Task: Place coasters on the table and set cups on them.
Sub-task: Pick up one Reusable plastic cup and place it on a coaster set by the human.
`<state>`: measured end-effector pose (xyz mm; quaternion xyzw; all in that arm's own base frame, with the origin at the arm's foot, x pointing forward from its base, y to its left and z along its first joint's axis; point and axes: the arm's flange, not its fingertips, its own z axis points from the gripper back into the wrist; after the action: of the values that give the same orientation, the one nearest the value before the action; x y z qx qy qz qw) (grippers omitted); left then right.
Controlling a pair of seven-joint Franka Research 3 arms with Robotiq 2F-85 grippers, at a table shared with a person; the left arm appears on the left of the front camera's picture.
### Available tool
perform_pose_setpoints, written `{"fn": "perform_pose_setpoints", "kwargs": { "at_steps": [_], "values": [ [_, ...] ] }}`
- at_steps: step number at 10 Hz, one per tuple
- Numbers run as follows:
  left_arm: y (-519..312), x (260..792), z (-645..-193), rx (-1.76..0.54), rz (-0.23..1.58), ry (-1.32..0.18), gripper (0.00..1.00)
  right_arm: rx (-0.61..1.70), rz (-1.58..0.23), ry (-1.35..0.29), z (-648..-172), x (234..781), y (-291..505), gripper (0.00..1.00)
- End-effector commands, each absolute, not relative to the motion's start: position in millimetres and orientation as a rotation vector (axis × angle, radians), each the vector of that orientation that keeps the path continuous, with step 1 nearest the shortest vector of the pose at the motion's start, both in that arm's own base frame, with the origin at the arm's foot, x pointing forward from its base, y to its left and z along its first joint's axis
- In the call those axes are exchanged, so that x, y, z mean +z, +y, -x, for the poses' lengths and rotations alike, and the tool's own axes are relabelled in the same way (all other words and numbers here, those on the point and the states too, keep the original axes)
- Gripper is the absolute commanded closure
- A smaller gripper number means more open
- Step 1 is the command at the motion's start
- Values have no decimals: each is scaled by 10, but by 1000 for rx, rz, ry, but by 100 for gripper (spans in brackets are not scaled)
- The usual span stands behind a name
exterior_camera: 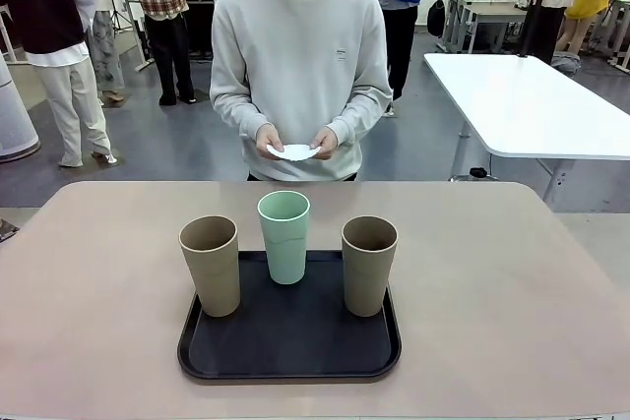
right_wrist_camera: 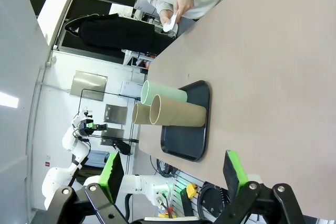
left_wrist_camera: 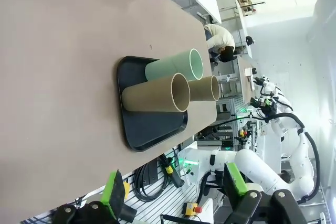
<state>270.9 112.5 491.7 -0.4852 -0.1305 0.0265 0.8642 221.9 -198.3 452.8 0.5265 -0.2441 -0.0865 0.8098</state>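
Three cups stand upright on a black tray (exterior_camera: pixel 290 356) on the beige-pink table (exterior_camera: pixel 512 272): a tan cup (exterior_camera: pixel 211 265) at the left, a mint green cup (exterior_camera: pixel 284 236) at the back middle, a tan cup (exterior_camera: pixel 369 265) at the right. Beyond the far edge, the person holds white lacy coasters (exterior_camera: pixel 293 152) in both hands at waist height. In the left wrist view the cups (left_wrist_camera: pixel 173 80) lie ahead of my open left gripper (left_wrist_camera: pixel 173 192). My right gripper (right_wrist_camera: pixel 173 174) is open too, with the tray (right_wrist_camera: pixel 186 140) ahead of it. Both grippers are clear of the cups.
A white table (exterior_camera: pixel 532 105) stands behind at the right. Several people stand in the background. Bare tabletop lies on both sides of the tray and between it and the person.
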Motion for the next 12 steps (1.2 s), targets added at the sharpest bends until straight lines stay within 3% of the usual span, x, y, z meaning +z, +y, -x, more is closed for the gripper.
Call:
{"fn": "perform_pose_setpoints", "kwargs": {
  "at_steps": [1,12],
  "values": [
    [1104,4917,-2718,39,1024,-274,0,-183,-1137,-531,-2239,4534,-1988,0],
    [1104,4917,-2718,39,1024,-274,0,-183,-1137,-531,-2239,4534,-1988,0]
  ]
}}
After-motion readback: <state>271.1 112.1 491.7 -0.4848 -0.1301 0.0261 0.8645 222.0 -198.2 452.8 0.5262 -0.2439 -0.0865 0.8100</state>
